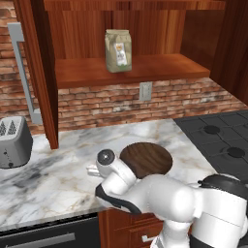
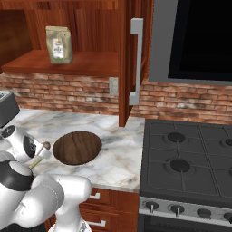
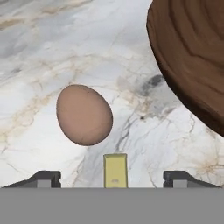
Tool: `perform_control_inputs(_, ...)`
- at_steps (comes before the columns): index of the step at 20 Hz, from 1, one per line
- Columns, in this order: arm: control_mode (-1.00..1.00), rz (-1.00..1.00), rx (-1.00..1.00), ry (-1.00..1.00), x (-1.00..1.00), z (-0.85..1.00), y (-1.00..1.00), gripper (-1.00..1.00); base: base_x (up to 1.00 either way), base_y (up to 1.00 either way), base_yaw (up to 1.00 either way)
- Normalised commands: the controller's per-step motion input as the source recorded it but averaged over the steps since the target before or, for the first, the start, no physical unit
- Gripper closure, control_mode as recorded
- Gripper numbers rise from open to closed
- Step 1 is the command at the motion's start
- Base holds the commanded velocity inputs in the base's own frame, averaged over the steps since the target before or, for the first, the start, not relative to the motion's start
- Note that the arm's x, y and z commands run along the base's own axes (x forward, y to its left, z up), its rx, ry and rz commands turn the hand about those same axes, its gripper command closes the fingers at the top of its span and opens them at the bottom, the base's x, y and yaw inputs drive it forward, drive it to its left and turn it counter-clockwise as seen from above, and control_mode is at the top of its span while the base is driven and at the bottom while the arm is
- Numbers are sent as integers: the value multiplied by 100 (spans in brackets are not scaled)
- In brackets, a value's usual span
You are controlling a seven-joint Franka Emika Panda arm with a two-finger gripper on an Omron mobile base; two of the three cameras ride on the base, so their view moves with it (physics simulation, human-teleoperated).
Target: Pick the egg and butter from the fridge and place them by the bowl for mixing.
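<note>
Marble table [image 3: 52, 48] below us, pincer [image 3: 114, 178] spread wide, egg [image 3: 84, 114] and butter [image 3: 115, 169] resting just beside the bowl [image 3: 192, 57], handy for mixing

The white arm was folded low and bent forward over the counter [image 1: 58, 184], its wrist tipped downward. The gripper [image 3: 115, 177] hung just above the marble, jaws spread wide apart with the two dark fingertips [image 3: 43, 178] holding nothing.
</note>
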Motion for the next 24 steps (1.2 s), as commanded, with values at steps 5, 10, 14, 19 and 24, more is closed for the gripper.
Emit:
perform_control_inputs(5,-100,-5,4,-9,-87,92,2,-100,0,0,0)
perform_control_inputs(10,-100,-2,4,-9,-100,82,-5,-100,0,0,0)
perform_control_inputs(14,-100,1,6,-5,-100,4,-51,-100,0,0,0)
perform_control_inputs(19,-100,0,4,-19,-100,-21,-84,-100,0,0,0)
perform_control_inputs(24,-100,-4,11,-7,-77,-12,-79,-100,0,0,0)
